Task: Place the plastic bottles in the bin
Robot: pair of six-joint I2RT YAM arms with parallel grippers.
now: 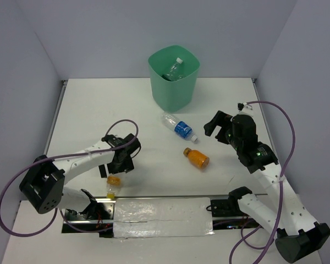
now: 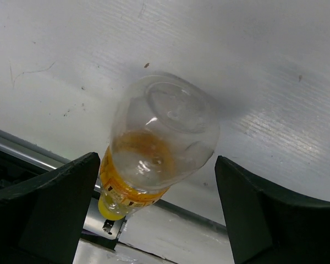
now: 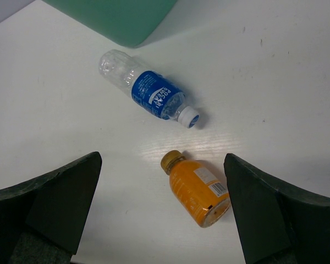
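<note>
Left gripper: jaws spread wide, nothing held. It hangs over the yellow bottle, which is tipped base up, at the near left beside the metal rail.

The wrist view shows the bottle framed between the two fingers, clear of both. Its base is up toward the camera and its yellow cap points down at the rail. The long axis therefore runs across the line on which the jaws close, so closing would catch the body by its width. The fingertips are low over the table.

Right gripper: also spread wide and empty, on the right side of the table. The orange bottle lies ahead of it, on its side, cap pointing toward the blue bottle. The blue bottle lies further off, just short of the bin, white cap toward the orange one.

The bin stands at the far centre, with at least one clear bottle inside.

Judgement: three bottles remain out. The left arm is nearer the yellow one and is squared to it. The other two fall to the right arm.
</note>
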